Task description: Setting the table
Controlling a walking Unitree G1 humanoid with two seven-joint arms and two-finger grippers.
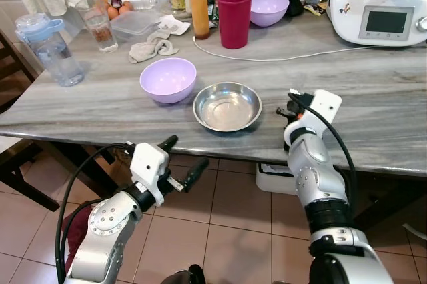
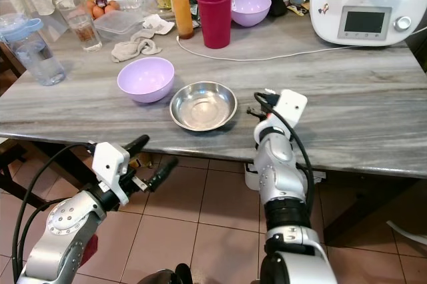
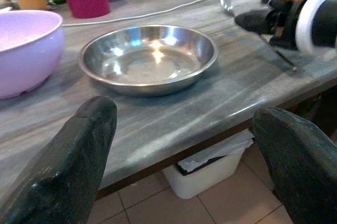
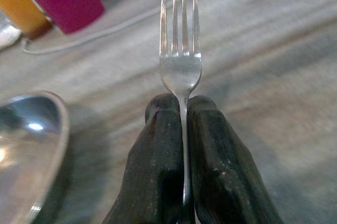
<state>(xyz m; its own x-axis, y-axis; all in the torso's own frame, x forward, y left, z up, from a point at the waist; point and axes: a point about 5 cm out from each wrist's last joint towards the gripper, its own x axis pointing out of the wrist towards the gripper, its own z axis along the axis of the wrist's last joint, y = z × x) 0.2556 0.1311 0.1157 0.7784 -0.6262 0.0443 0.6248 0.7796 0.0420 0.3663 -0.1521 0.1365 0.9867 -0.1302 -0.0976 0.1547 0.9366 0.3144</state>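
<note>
Grey marble table (image 2: 373, 97) across the frame. Near its front edge, steel bowl (image 2: 203, 105), with lilac bowl (image 2: 145, 79) just beside it on the left. Right gripper (image 2: 257, 105) raised at the edge, just right of the steel bowl, fingers closed on a fork. Left gripper (image 2: 150, 159) in front of the table over the tiled floor (image 2: 213, 217), fingers spread apart. Further back: red cup (image 2: 215, 4), orange bottle (image 2: 180, 8), second lilac bowl (image 2: 250, 8), white appliance (image 2: 367, 1), water jug (image 2: 30, 44).

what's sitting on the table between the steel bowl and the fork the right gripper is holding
Nothing: only bare marble tabletop lies between the steel bowl and the fork pinched in the right gripper, as the right wrist view shows.
</note>
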